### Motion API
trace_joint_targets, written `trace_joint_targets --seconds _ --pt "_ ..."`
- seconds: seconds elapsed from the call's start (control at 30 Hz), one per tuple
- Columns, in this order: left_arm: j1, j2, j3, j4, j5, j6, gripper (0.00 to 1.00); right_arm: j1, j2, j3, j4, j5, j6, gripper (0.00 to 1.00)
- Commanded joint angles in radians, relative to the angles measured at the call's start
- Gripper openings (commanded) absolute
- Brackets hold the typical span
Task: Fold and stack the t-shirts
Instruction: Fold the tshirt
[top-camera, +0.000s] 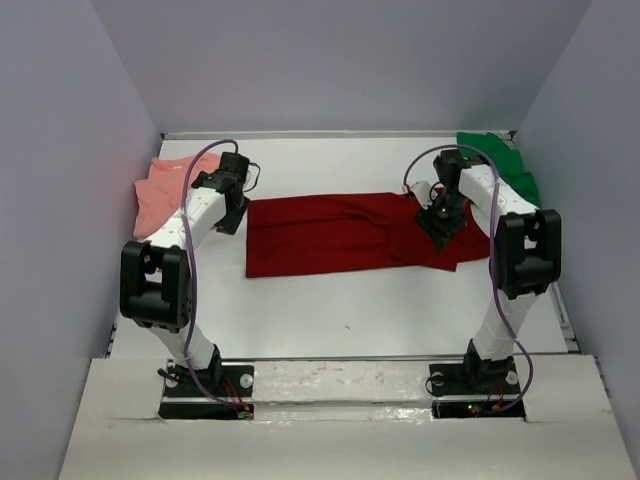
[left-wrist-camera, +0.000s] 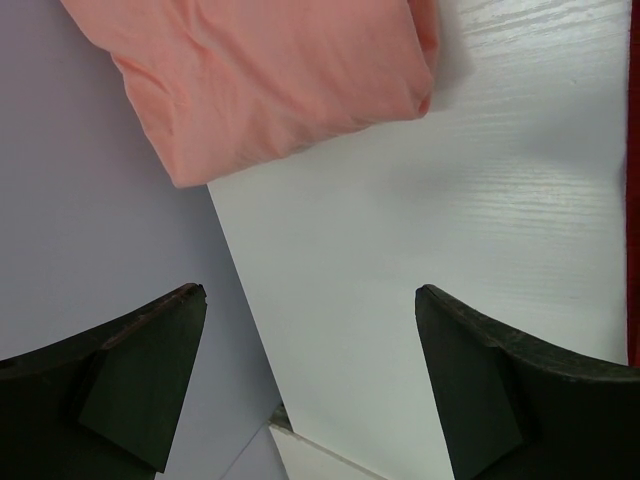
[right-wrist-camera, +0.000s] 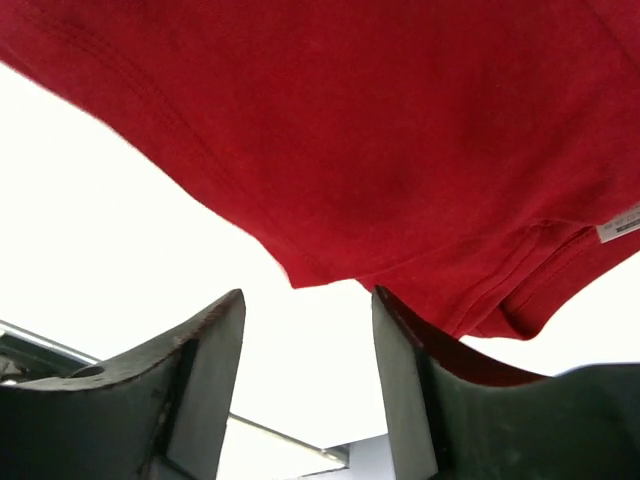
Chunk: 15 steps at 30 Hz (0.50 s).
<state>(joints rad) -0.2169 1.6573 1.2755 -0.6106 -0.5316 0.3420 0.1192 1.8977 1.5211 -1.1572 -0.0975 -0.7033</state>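
Observation:
The dark red t-shirt lies spread flat across the middle of the table, folded into a long band. My right gripper hovers over its right end, open. In the right wrist view the jaws stand apart with mostly white table between them. The red cloth starts at the fingertips and runs behind the right finger. The salmon pink t-shirt lies bunched at the far left. My left gripper hangs open beside it, its jaws wide over bare table short of the pink cloth. The green t-shirt sits crumpled in the far right corner.
Grey walls close in the table on the left, back and right. A white size label shows on the red shirt's hem. The table's left edge runs under my left gripper.

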Motion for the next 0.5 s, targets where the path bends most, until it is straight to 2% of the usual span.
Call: trace_joint_targets --seconds 0.0,0.13,0.23,0.27,0.3,0.37,0.4,0.47 --pt "-0.009 -0.044 0.024 -0.008 -0.004 0.003 0.99 0.005 -0.071 0.034 -0.068 -0.031 -0.007 0.64" --pt "-0.016 -0.037 0.028 -0.012 0.004 0.000 0.99 0.005 -0.109 0.068 -0.059 -0.028 0.011 0.64" --pt "-0.024 -0.036 0.031 -0.014 0.018 -0.005 0.99 0.005 -0.181 0.044 0.032 0.010 0.056 0.60" --pt "-0.024 -0.031 0.036 -0.012 0.030 -0.008 0.99 0.005 -0.228 0.016 0.112 0.087 0.088 0.50" --pt "-0.027 -0.030 0.036 -0.011 0.035 -0.009 0.98 0.005 -0.253 -0.002 0.149 0.088 0.099 0.45" --pt "-0.032 -0.022 0.045 -0.009 0.059 -0.011 0.98 0.005 -0.305 -0.066 0.277 0.196 0.122 0.31" --pt "-0.035 -0.019 0.050 -0.008 0.068 -0.014 0.98 0.005 -0.331 -0.087 0.313 0.229 0.131 0.13" --pt "-0.045 -0.010 0.062 0.003 0.128 -0.014 0.98 0.005 -0.397 -0.130 0.387 0.283 0.151 0.00"
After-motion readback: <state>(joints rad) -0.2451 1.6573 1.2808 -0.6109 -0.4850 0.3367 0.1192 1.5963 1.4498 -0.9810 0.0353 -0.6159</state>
